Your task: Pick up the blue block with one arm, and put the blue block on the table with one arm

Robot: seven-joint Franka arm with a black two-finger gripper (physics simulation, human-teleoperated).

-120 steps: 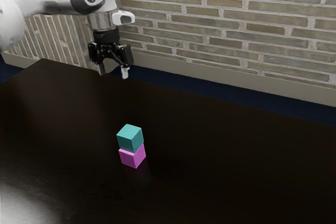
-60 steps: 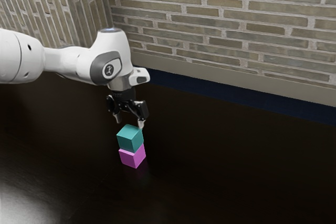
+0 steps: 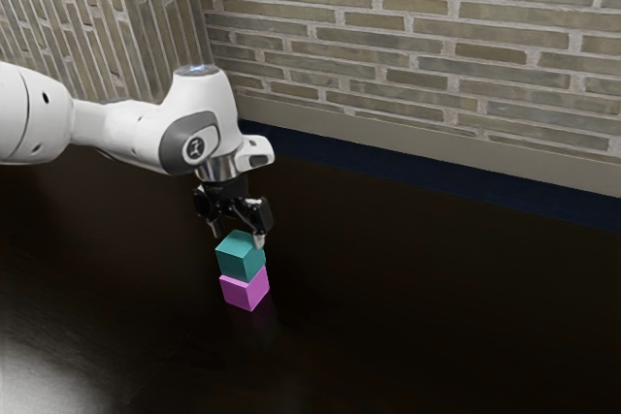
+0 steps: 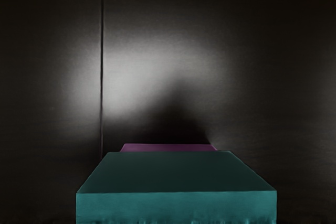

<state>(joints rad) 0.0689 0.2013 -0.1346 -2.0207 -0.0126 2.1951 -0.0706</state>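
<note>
Right at the heart of it, the black gripper (image 3: 238, 238) points down over the stack, its two fingers (image 3: 259, 240) well apart, and clamped on nothing! And there, right at the fingertips, is the blue block (image 3: 239, 262), more of a teal, its upper part level with the tips. One tip comes down beside the block's upper edge on the exterior view's right; the other is over toward the exterior view's left, by the back of the block. Whether either one touches it, I can't tell from here.

Just under that, lower than the fingertips, comes the pink block (image 3: 245, 290), sitting on the tabletop (image 3: 408, 327) and carrying the blue one. And it's not a perfectly flush stack, folks: a narrow pink strip peeks out past the blue block's edge in the wrist view.

Out beyond the fingers, dark, glossy tabletop, with a thin seam (image 4: 102, 66) running straight past the blocks and a pale sheen (image 4: 126, 77) spread across it. Above the fingers, the white arm (image 3: 126, 131) reaches in from the exterior view's left. Farther off, past the table's edge, a dark blue floor (image 3: 408, 173), then a beige baseboard (image 3: 437, 143), and at the very back, a brick wall (image 3: 417, 36)!
</note>
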